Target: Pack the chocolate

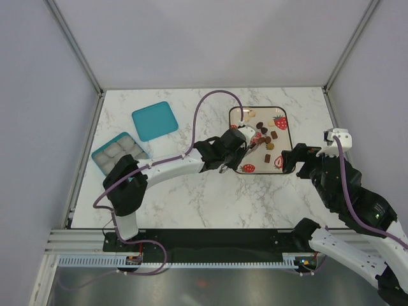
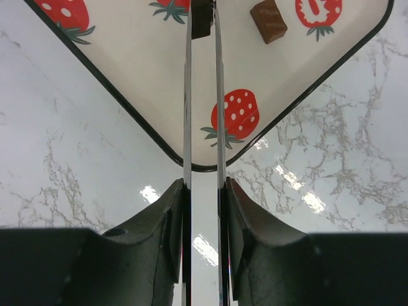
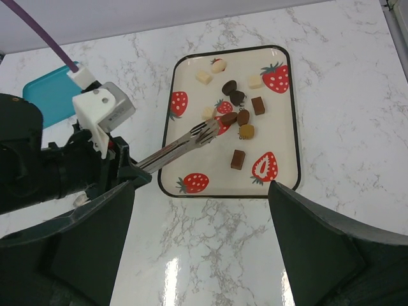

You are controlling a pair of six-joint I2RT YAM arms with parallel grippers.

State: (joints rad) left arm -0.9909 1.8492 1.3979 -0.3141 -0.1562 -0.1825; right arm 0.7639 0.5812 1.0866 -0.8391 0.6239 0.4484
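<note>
The chocolate (image 3: 237,97) lies scattered as dark, brown and cream pieces on a cream tray (image 3: 210,166) printed with strawberries. My left gripper (image 2: 203,185) is shut on silver tongs (image 3: 175,148), which reach over the tray's near left corner. The tong tips sit on either side of a dark piece (image 2: 202,19) (image 3: 228,118); whether they are squeezing it is not clear. A brown piece (image 2: 268,20) lies just right of them. My right gripper (image 3: 201,191) hangs open and holds nothing, above the marble by the tray's right edge.
A teal box (image 1: 118,153) with pale compartments stands at the table's left side. Its teal lid (image 1: 155,120) lies flat behind it. The tray (image 1: 258,107) sits right of centre on the marble top, and grey walls close in the back and sides.
</note>
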